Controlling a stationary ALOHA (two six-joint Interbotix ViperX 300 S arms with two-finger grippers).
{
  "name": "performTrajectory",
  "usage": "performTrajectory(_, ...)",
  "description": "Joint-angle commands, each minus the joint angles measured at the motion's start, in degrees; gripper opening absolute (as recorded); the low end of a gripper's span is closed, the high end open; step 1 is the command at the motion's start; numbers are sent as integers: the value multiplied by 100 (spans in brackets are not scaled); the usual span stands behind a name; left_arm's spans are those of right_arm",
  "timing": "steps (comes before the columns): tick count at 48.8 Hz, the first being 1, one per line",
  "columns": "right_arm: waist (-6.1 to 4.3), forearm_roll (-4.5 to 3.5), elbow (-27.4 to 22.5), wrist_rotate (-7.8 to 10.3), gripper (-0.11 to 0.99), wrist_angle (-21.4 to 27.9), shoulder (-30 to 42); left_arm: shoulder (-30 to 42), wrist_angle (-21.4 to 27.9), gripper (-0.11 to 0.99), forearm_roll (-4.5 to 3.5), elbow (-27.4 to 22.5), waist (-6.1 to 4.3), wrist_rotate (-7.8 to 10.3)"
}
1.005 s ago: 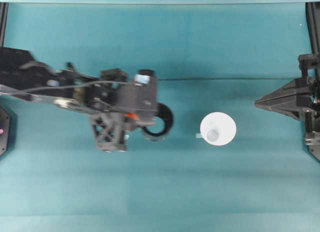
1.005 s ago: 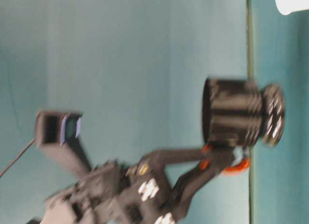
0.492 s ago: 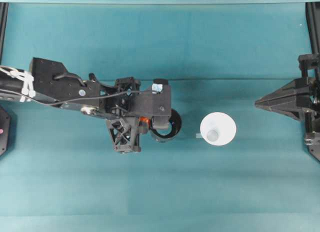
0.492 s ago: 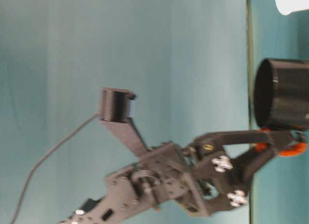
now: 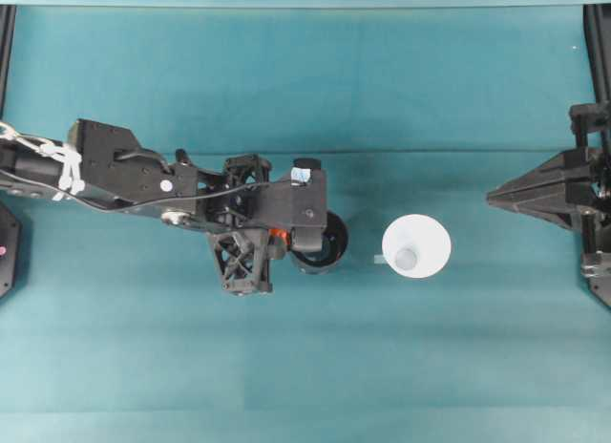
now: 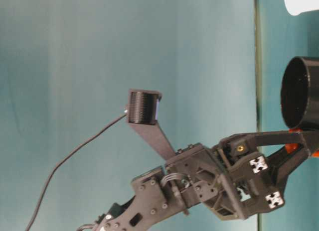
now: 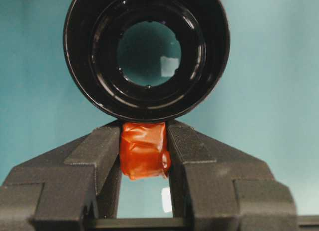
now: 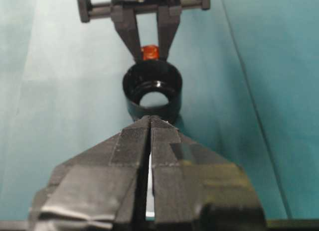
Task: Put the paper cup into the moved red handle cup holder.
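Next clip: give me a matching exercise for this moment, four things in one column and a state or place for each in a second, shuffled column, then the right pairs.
Things:
1. paper cup
2. red handle cup holder
3. left pincer
4. right pincer

States or places:
A. shut, holding nothing, at the right edge of the overhead view
B. black ring with a see-through centre
C. white, standing free on the teal table, untouched
D. clamped on the orange tab

Pairs: 1-C, 2-B, 3-D, 4-A
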Motion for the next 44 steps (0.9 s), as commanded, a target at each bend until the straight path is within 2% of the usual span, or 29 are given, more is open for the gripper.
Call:
performTrajectory(1,-9,18,-141,44,-10,-35,26,-9,-53,29,9,-18,0,0)
performTrajectory(44,-9,18,-105,44,-10,-26,26,0,-378,29,9,158,9,-35)
